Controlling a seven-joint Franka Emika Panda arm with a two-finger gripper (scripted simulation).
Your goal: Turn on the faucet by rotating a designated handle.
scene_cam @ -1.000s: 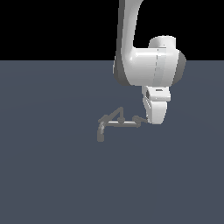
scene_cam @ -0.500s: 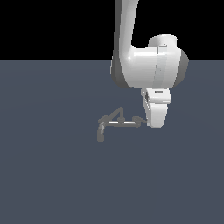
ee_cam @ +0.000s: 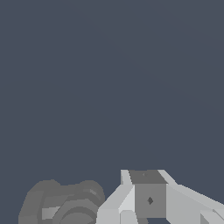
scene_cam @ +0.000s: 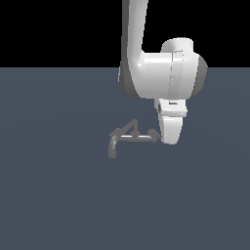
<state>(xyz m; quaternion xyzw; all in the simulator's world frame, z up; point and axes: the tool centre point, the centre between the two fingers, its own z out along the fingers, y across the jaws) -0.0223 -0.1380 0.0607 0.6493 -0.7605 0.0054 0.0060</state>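
The faucet [scene_cam: 128,137] is dull grey, the arm [scene_cam: 161,78] glossy white, the desk [scene_cam: 53,195] plain slate blue, the background black.

arm: shifted slightly toward the exterior view's left over the last second
gripper [scene_cam: 169,139]: edged closer to the faucet [scene_cam: 128,137], now at its bar's end

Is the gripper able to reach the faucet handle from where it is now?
Probably yes: the gripper is right at the end of the faucet, and nothing stands between them. Whether it touches is unclear.

Distant raised exterior; wrist close above faucet [ee_cam: 61,203]
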